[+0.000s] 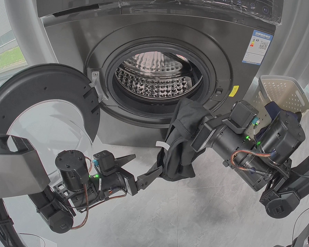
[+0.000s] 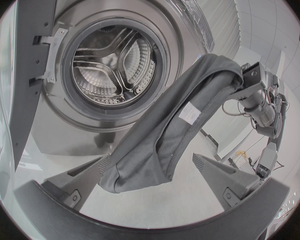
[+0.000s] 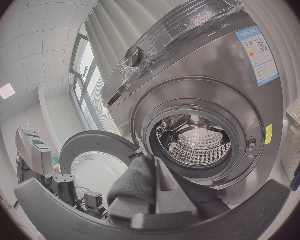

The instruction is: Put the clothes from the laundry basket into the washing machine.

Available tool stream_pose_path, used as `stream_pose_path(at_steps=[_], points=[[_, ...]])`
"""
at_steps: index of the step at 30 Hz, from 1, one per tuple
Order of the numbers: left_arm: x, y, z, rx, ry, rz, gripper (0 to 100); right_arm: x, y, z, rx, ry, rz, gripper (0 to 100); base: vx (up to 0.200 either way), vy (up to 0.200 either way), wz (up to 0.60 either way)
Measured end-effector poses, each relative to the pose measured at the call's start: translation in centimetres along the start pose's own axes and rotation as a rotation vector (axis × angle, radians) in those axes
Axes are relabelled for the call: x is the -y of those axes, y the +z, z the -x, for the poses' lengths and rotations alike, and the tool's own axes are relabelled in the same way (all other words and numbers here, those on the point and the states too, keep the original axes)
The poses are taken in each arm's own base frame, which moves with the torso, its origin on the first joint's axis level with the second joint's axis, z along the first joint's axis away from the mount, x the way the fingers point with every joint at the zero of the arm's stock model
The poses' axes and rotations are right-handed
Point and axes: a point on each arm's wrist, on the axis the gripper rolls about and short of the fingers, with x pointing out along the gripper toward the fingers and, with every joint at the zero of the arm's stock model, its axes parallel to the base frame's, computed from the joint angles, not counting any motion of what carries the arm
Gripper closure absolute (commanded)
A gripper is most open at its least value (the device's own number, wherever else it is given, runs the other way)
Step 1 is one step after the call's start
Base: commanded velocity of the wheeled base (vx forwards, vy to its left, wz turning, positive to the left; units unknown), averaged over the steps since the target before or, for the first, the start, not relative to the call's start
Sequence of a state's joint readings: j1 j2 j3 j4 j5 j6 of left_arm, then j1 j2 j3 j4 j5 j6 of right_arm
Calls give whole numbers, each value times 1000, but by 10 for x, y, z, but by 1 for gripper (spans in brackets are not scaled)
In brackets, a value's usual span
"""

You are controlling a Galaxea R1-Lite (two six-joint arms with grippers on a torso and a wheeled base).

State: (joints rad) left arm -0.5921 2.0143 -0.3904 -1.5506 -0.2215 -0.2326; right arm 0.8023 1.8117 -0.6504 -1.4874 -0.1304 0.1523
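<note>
A dark garment [image 1: 180, 138] with a white tag hangs in front of the washing machine [image 1: 154, 28], just below its round opening [image 1: 156, 78]. My right gripper [image 1: 198, 129] is shut on the garment's top, and its fingers [image 3: 166, 187] press into the cloth [image 3: 136, 180]. Low on the left, my left gripper [image 1: 142, 167] stands open, one fingertip at the garment's lower edge. The garment's bottom [image 2: 150, 150] hangs just beyond the left fingers [image 2: 216, 174]. The drum [image 2: 110, 70] holds no clothes where I can see. The white laundry basket [image 1: 285, 90] stands right of the machine.
The machine's round door [image 1: 41, 96] is swung wide open to the left, close above my left arm. A dark blue cloth [image 1: 273, 108] lies over the basket's edge, behind my right arm. Grey tiled floor [image 1: 182, 213] lies in front.
</note>
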Motion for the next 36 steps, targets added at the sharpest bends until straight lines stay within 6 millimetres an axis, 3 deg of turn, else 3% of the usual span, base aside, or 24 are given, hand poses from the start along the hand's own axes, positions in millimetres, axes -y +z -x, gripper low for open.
stream_pose_path(at_steps=[14, 36], points=[[-8, -29, -10, -100, -5, 1, 0, 0, 1, -3, 7, -1, -1, 100, 0, 0, 0], [-42, -63, -62, -102, 32, -45, 0, -3, -1, -1, -5, 5, -6, 100, 0, 0, 0]])
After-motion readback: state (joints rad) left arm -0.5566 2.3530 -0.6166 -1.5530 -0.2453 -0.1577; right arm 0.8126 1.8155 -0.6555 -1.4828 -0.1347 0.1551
